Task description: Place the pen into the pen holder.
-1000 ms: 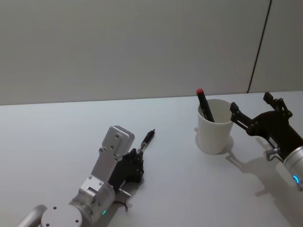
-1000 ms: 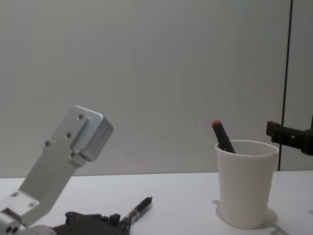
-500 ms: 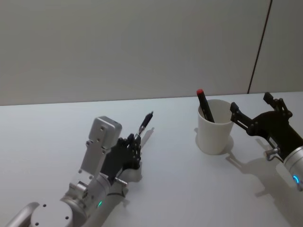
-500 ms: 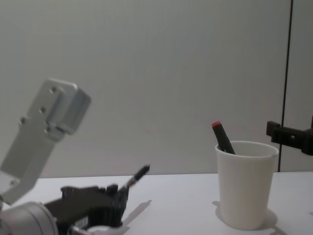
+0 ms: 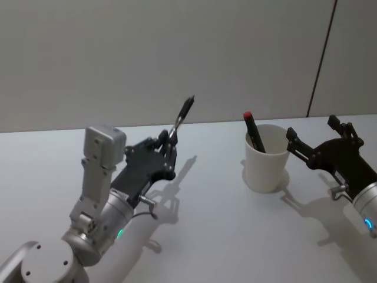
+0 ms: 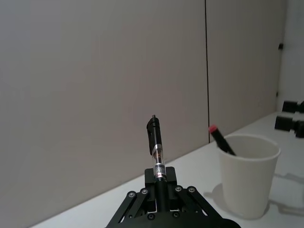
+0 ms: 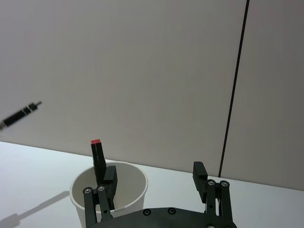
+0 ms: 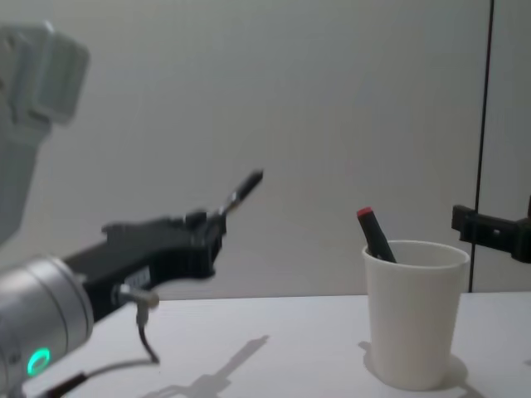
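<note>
My left gripper (image 5: 169, 143) is shut on the lower end of a thin black pen (image 5: 182, 114) and holds it in the air, left of the pen holder, slanting up and away from me. The wrist view shows the pen (image 6: 156, 146) rising from between the closed fingers (image 6: 160, 183). The pen holder (image 5: 266, 167) is a white paper cup standing on the table with a red-capped black pen (image 5: 253, 130) leaning in it. My right gripper (image 5: 312, 128) hovers open just right of the cup, holding nothing; its wrist view shows the cup (image 7: 126, 189) just beyond the spread fingers.
The white table (image 5: 235, 236) runs back to a plain grey wall with a dark vertical seam (image 5: 321, 59) at the right. The left arm's silver wrist housing (image 5: 101, 159) stands tall above the table's left side.
My left gripper has lifted the pen from low over the table up into the air, its free end now pointing up. The right arm and the cup have not moved.
</note>
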You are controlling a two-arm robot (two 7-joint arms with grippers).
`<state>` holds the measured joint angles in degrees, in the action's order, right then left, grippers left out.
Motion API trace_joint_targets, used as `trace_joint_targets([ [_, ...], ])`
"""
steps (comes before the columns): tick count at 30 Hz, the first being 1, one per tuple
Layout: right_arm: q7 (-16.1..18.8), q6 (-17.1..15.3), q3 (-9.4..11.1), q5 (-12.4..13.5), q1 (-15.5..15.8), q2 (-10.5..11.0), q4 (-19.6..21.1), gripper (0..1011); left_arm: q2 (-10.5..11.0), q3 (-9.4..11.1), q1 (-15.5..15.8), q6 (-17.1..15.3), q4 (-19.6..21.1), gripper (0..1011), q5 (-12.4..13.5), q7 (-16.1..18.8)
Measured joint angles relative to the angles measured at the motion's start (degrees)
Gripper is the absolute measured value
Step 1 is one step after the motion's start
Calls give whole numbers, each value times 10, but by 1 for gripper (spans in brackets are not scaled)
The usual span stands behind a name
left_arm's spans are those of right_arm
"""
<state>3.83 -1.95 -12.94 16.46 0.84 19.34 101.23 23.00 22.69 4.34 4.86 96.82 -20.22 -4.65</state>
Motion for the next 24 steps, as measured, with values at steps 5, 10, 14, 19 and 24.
trace_joint_targets([
  [5,0,0,0,0,0,0,0,1002,-2,-5,5,31,9,139,-12,-17],
  [10,0,0,0,0,0,0,0,1002,-7,-10,13,67,18,139,-27,-41],
  [14,0,0,0,0,0,0,0,1002,-11,-13,21,92,25,139,-37,-59],
  [19,0,0,0,0,0,0,0,1002,-19,-17,33,120,34,138,-52,-84],
  [24,5,0,-1,3,1,-2,-2,1001,-25,-19,41,138,40,139,-62,-101],
])
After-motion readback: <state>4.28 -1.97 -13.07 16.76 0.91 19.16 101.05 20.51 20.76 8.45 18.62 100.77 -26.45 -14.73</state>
